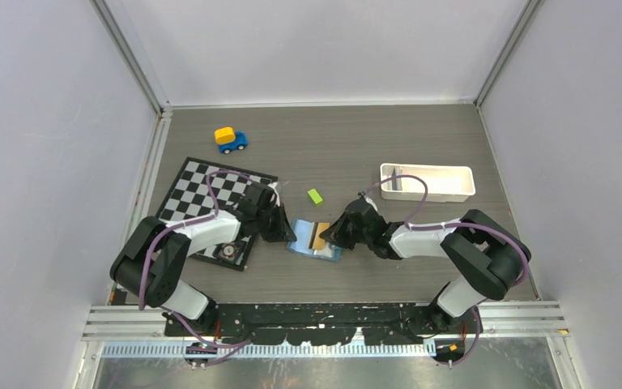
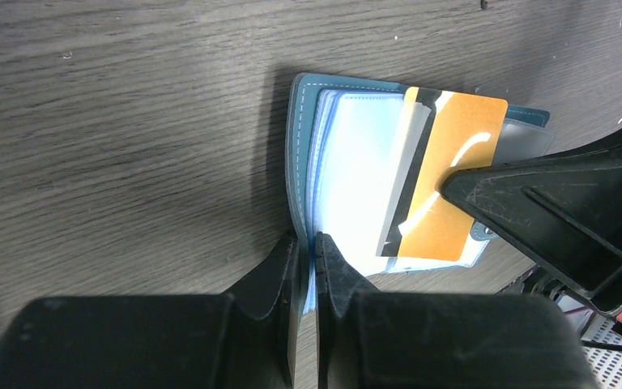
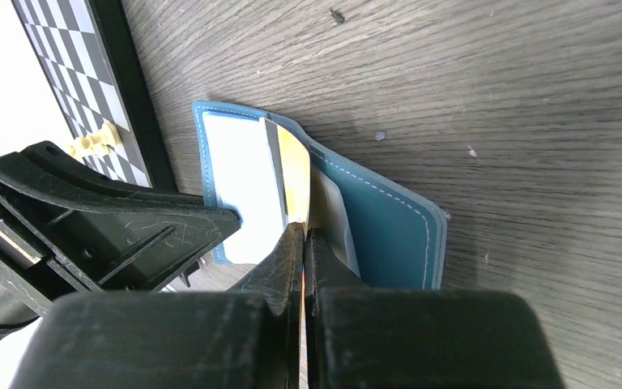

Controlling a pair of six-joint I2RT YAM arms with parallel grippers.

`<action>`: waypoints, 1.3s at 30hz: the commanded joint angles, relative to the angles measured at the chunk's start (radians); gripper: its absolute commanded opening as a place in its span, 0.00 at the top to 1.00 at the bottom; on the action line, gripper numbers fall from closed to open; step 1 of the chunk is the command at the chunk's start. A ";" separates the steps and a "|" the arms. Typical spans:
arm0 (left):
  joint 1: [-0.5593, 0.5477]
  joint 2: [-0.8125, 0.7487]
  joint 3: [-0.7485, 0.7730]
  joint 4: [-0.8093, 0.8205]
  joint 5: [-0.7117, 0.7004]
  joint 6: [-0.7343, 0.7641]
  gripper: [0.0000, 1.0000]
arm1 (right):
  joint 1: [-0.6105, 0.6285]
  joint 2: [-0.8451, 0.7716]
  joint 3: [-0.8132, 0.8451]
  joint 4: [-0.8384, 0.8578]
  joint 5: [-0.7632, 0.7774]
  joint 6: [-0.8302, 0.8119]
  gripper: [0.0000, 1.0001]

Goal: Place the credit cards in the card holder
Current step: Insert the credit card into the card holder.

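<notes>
From above, the open holder (image 1: 328, 253) lies on the bench (image 1: 356, 146) between the two arms; the left end effector (image 1: 282, 231) meets one side of it and the right end effector (image 1: 338, 235) the other, with the card (image 1: 321, 235) across it; the chessboard (image 1: 202, 186) lies under the left arm and the tray (image 1: 470, 182) well beyond the right, so there is room outward but little between the tips. Left wrist view: the jaws are almost closed on the holder's near edge, pinning cover and leaves; the card lies skewed ahead and to the right; whether it sits in a slot I cannot tell. Right wrist view: the jaws pinch the card thinly, its far end just ahead among the leaves. Risks, as I judge them: a skewed corner could catch a leaf and buckle; a hard push could drag the holder from the left's slim hold; the fingers could collide.
</notes>
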 commanded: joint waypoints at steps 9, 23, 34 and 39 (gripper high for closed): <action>-0.008 -0.015 -0.022 0.016 0.041 -0.011 0.93 | 0.021 0.071 -0.025 -0.058 -0.040 -0.009 1.00; -0.008 -0.019 -0.016 0.013 0.056 -0.004 0.92 | 0.020 0.135 0.007 -0.045 -0.078 -0.022 0.99; -0.008 -0.032 -0.017 0.005 0.062 -0.008 0.91 | 0.020 0.118 0.053 -0.132 -0.036 -0.056 0.81; -0.008 -0.039 -0.017 0.004 0.059 -0.009 0.91 | 0.023 0.043 0.048 -0.221 0.029 -0.070 0.62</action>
